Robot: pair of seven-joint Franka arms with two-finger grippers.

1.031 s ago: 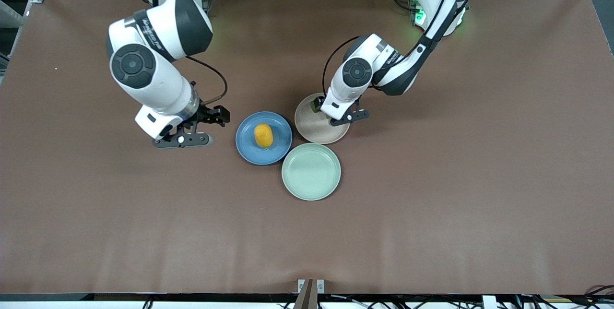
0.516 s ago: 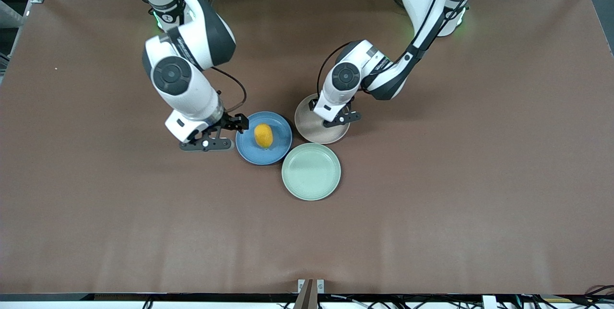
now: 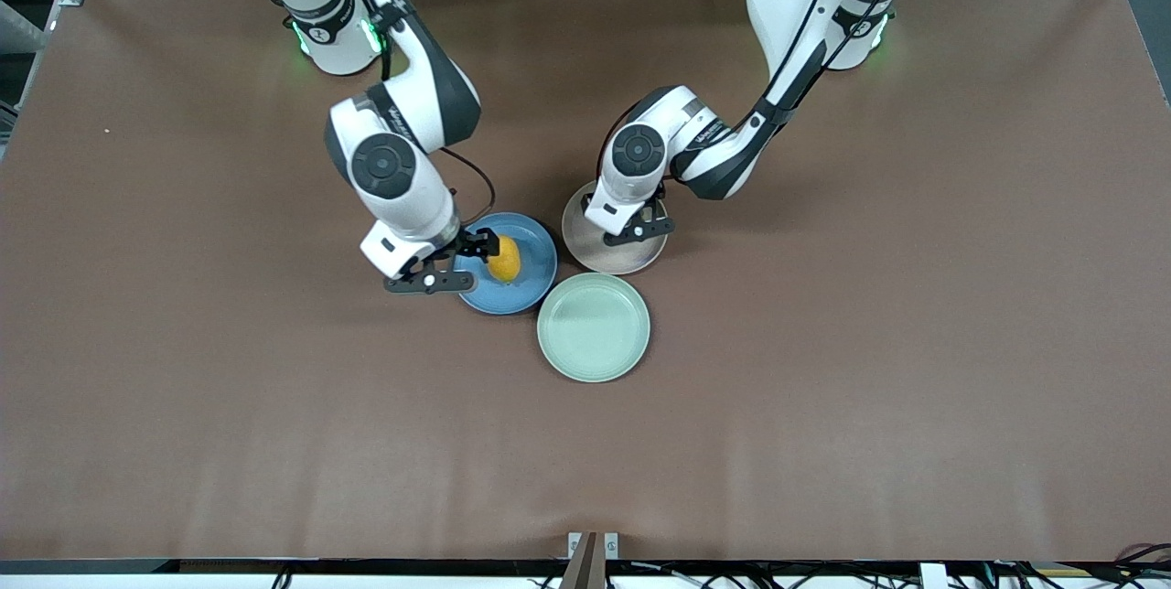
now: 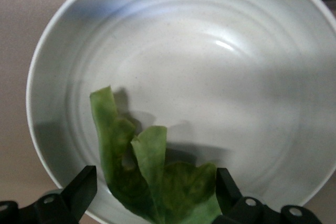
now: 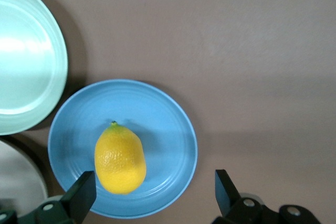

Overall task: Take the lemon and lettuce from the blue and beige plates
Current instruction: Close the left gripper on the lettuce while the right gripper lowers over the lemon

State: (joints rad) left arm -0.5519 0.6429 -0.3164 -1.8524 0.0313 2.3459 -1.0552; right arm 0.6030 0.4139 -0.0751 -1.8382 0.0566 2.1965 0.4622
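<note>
So the lemon (image 5: 120, 157) is sitting in the blue plate (image 5: 168, 124), and my right gripper (image 5: 152, 195) hangs just above it with the jaws wide apart and nothing in them. The fruit is closer to one finger than the other, so if I drop straight down I could clip it and send it rolling, since that smooth oval skin won't sit still.

The lettuce (image 4: 149, 174) stands up in folds near the rim of the beige plate (image 4: 220, 77). My left gripper (image 4: 152, 195) is low over it, jaws apart and straddling the leaf. My worry is that the leaf is thin and floppy, so I might pinch only a ruffle and tear it, or scrape the plate and drag it.

The mint-green plate (image 3: 594, 326) touches both plates, so a nudge would shift everything.
</note>
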